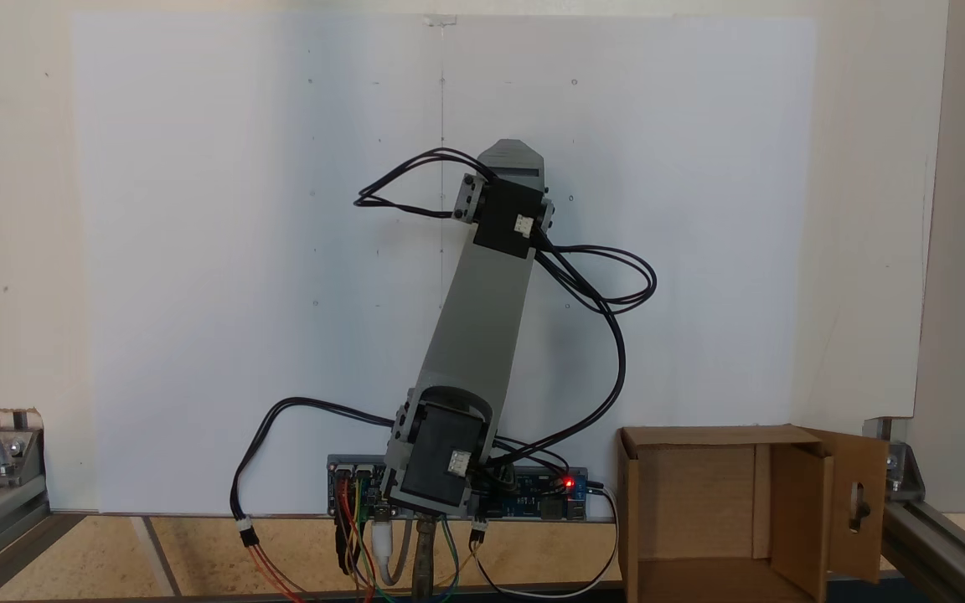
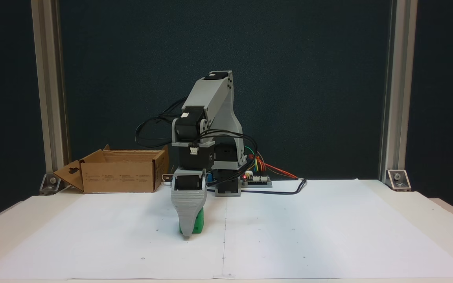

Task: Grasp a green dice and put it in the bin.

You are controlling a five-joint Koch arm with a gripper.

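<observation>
Nearest the lens, my grey printed gripper (image 2: 187,232) points down at white paper, its front finger hiding the small bright green plastic dice (image 2: 198,226) behind, grip state unclear; likely light, rigid, slick—take flat opposite faces; brown cardboard bin (image 2: 121,177) waits well apart.

In a fixed view, the green dice (image 2: 197,225) sits on the table (image 2: 328,228), seemingly behind the fingers (image 2: 187,220); the bin (image 2: 118,177) stands far left.

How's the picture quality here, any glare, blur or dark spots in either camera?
In a fixed view the white sheet looks evenly lit, slightly soft, no glare. In the other fixed view the backdrop is dark, while the gripper and green dice stay clear.
</observation>
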